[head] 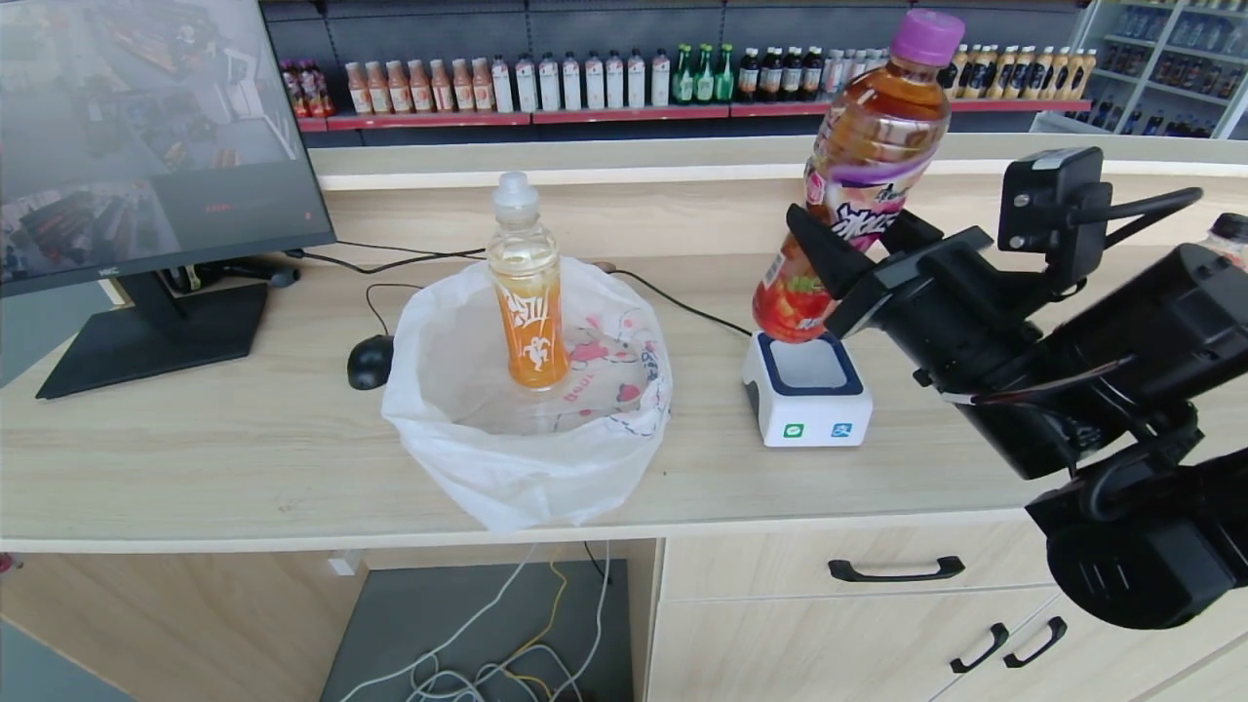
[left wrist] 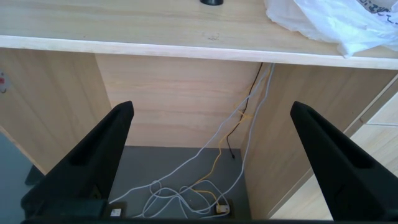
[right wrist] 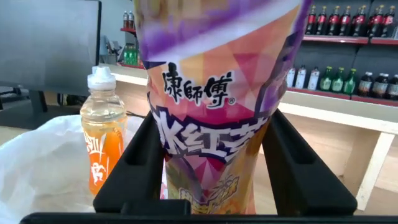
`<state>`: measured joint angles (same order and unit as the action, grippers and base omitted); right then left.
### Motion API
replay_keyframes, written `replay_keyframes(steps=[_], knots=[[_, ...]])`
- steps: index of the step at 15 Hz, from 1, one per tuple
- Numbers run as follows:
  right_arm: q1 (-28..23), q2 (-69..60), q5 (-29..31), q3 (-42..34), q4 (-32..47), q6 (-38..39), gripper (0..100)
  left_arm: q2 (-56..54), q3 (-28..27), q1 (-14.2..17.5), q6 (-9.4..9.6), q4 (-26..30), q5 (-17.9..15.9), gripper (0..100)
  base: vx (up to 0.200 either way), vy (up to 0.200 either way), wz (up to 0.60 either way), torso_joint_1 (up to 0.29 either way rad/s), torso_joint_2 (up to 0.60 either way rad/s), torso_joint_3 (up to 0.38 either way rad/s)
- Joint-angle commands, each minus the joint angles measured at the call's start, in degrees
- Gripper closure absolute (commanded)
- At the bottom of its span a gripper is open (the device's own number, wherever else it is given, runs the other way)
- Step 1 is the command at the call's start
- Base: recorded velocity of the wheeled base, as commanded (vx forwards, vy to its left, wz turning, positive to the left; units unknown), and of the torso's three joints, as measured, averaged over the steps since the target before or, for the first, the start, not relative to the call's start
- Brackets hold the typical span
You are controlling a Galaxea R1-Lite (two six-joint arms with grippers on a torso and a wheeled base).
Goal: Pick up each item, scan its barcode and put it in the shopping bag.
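Observation:
My right gripper (head: pixel 834 268) is shut on a purple-capped tea bottle (head: pixel 858 185), tilted, its base hanging just above the white barcode scanner (head: pixel 805 390). In the right wrist view the tea bottle (right wrist: pixel 214 106) stands between the two black fingers (right wrist: pixel 134 162). An orange drink bottle (head: pixel 527 288) with a white cap stands upright inside the white shopping bag (head: pixel 468 429) at the counter's middle; the same orange bottle (right wrist: pixel 102 140) appears in the right wrist view. My left gripper (left wrist: pixel 211 162) hangs open in front of the counter edge, with nothing between its fingers.
A monitor (head: pixel 146 127) on a black stand occupies the counter's left, with a black mouse (head: pixel 370 361) beside the bag. Cables (left wrist: pixel 205 186) lie on the floor under the counter. Drawers (head: pixel 897 570) sit below the scanner. Shelves of bottles (head: pixel 634 78) line the back.

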<state>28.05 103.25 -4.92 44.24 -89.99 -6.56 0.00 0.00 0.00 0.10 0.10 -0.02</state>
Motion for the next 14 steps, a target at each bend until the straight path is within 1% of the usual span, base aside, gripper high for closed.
replay_keyframes(steps=[1,3,5,7,10,14], knots=[[-0.10,-4.29,0.00,-3.11,-0.01,2.34,100,0.00,0.00,0.00,-0.01,-0.01,-0.06,0,0.000,0.000,0.00,0.000,0.00,0.000],[-0.10,-6.22,-0.08,-3.55,-0.01,2.69,100,0.00,0.00,0.00,-0.01,-0.01,-0.06,0,0.000,0.000,0.00,0.000,0.00,0.000],[0.07,-8.86,0.00,-8.12,-0.01,3.04,100,0.00,0.00,0.00,-0.01,-0.01,0.02,0,0.000,0.000,0.00,0.000,0.00,0.000],[0.07,-9.30,0.09,-8.56,-0.01,3.75,100,0.00,0.00,0.00,-0.01,-0.01,-0.06,0,0.000,0.000,0.00,0.000,0.00,0.000],[-0.01,-9.39,0.18,-11.28,-0.01,4.19,100,0.00,0.00,0.00,-0.01,-0.01,-0.06,0,0.000,0.000,0.00,0.000,0.00,0.000],[-0.63,-9.65,0.18,-11.81,-0.01,4.19,100,0.00,0.00,0.00,0.08,-0.01,0.02,0,0.000,0.000,0.00,0.000,0.00,0.000]])
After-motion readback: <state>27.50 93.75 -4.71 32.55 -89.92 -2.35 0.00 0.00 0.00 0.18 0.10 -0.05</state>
